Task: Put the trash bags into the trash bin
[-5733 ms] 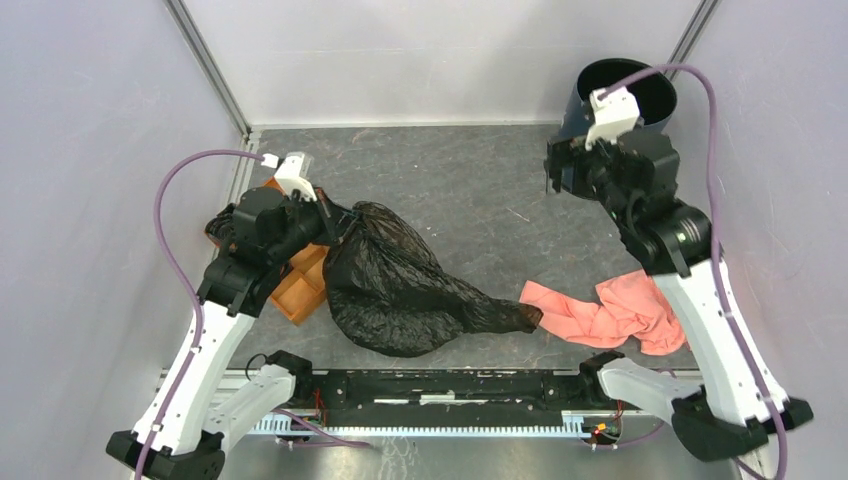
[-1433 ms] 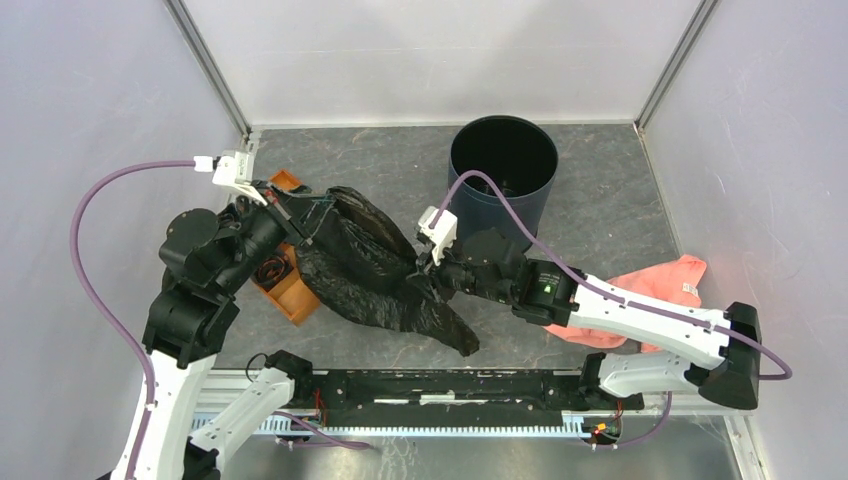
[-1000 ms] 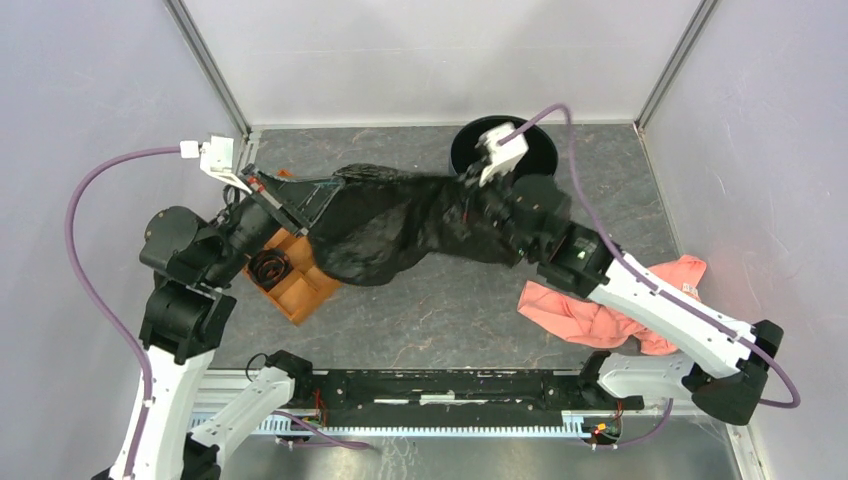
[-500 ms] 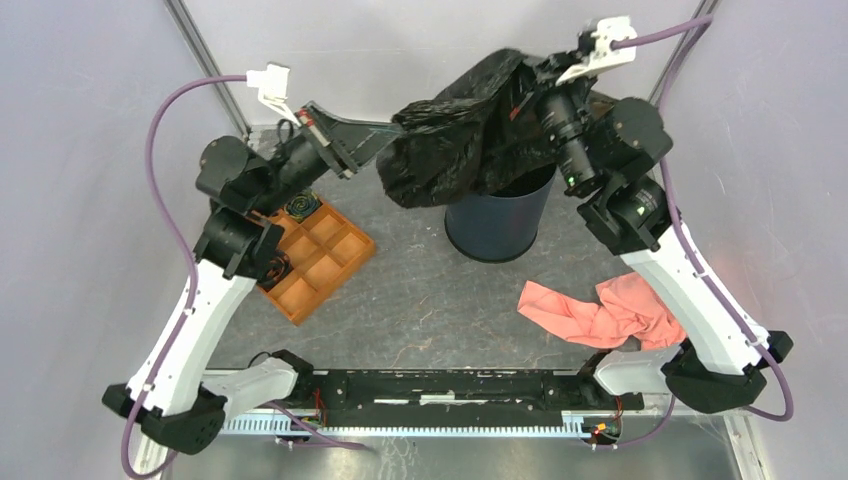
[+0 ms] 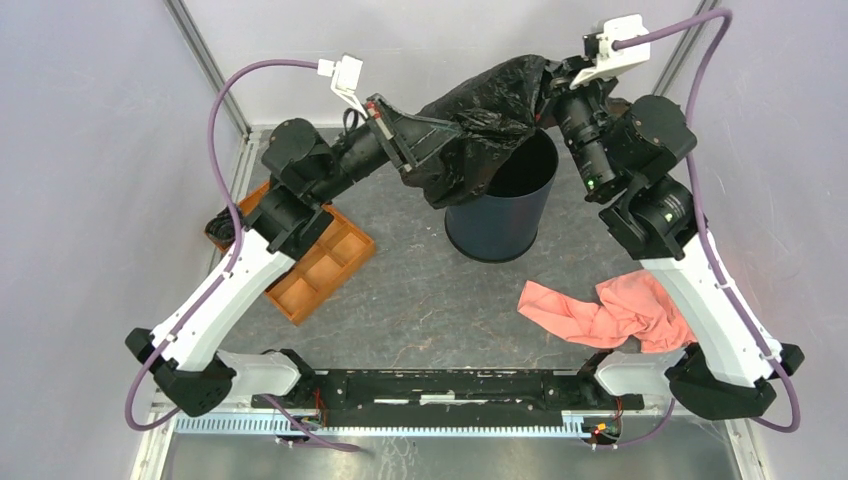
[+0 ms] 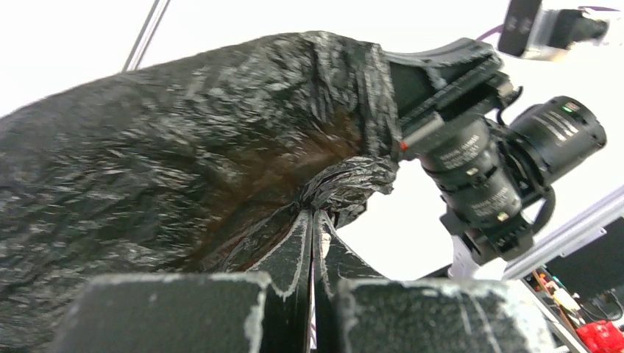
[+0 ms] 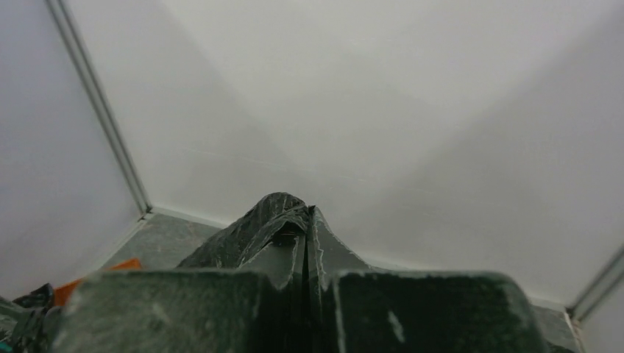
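A large glossy black trash bag (image 5: 480, 120) hangs in the air between both arms, its lower folds sagging over the left rim of the navy trash bin (image 5: 500, 225). On its left edge my left gripper (image 5: 428, 130) is shut, and in the left wrist view the film (image 6: 184, 169) bunches at the pinched fingertips. At the bag's upper right corner, above the bin, my right gripper (image 5: 545, 82) is shut too. A fold of black film (image 7: 257, 228) lies over its closed fingers in the right wrist view.
An orange compartment tray (image 5: 325, 262) lies at the left, partly under my left arm. A pink cloth (image 5: 600, 312) lies crumpled at the right front. The bin stands near the middle of the floor.
Both arms have lifted the bag off the floor and carried it to the bin. In the last half second the left gripper swung right toward the bin, bunching the bag over the opening.
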`<control>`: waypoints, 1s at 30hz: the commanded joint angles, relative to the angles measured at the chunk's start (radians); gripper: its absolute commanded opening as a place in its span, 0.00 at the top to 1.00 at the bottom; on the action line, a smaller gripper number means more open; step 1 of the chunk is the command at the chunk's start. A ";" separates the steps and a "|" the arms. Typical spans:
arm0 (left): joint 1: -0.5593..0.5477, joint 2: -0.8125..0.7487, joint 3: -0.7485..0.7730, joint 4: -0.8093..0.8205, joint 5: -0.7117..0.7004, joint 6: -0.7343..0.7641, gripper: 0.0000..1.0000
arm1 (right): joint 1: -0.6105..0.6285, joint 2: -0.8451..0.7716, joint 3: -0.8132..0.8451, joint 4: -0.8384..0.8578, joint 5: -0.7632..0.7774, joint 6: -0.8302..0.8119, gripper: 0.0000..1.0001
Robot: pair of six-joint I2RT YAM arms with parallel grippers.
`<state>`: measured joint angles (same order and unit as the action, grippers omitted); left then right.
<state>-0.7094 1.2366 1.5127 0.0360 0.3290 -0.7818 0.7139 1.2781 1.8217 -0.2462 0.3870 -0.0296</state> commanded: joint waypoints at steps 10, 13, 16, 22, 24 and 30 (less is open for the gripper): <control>-0.007 0.168 0.182 0.007 -0.064 0.057 0.98 | -0.018 -0.101 0.055 -0.186 0.135 -0.044 1.00; -0.006 0.162 0.200 0.007 -0.090 0.079 0.98 | -0.018 -0.139 0.005 -0.214 0.027 -0.012 0.99; -0.007 0.156 0.230 -0.007 -0.111 0.109 0.98 | -0.018 -0.155 -0.016 -0.228 -0.028 -0.007 0.99; -0.006 0.191 0.244 -0.017 -0.176 0.141 0.98 | -0.018 -0.103 -0.022 -0.212 -0.008 -0.018 1.00; -0.005 0.216 0.248 -0.013 -0.205 0.139 0.98 | -0.018 -0.055 0.036 -0.264 0.071 -0.016 1.00; -0.005 0.348 0.358 -0.014 -0.230 0.160 0.98 | -0.024 -0.062 -0.059 -0.202 0.245 -0.057 1.00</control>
<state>-0.7094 1.5002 1.7813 0.0090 0.1398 -0.6823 0.6983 1.2381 1.8198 -0.4942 0.5053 -0.0574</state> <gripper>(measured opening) 0.027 0.011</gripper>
